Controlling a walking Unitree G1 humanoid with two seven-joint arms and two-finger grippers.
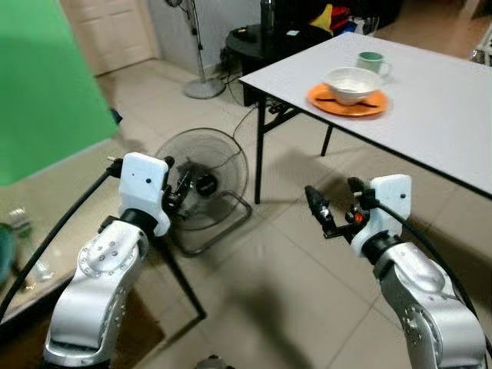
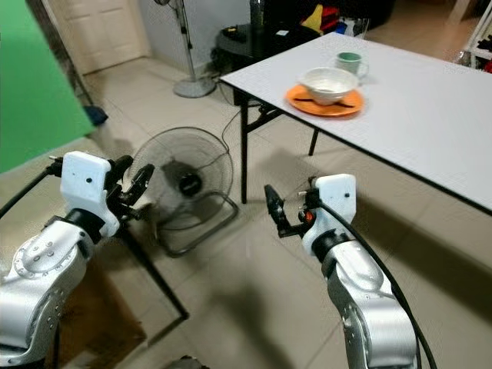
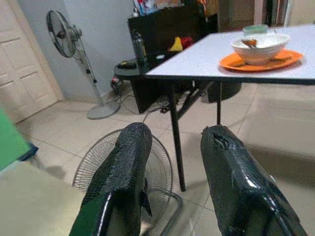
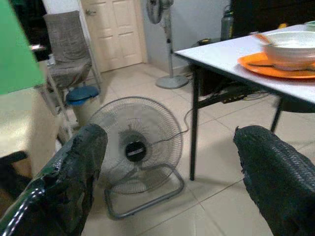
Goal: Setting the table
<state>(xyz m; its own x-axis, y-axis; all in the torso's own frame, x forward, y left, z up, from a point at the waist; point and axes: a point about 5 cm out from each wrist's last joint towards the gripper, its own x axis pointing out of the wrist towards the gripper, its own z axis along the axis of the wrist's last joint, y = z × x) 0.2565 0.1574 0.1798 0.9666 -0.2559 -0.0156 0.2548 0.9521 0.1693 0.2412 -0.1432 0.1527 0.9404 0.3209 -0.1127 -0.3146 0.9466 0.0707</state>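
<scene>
Facing the bench [image 1: 430,115], I hold both pincers empty and apart. Left pincer [image 1: 183,189] gapes slightly, right pincer [image 1: 332,209] wide, ready for the bowl [image 1: 353,83].

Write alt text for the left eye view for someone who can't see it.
A white table holds a white bowl on an orange plate beside a green mug. Below, the left gripper and right gripper hang open and empty over tiled floor near a floor fan.
</scene>
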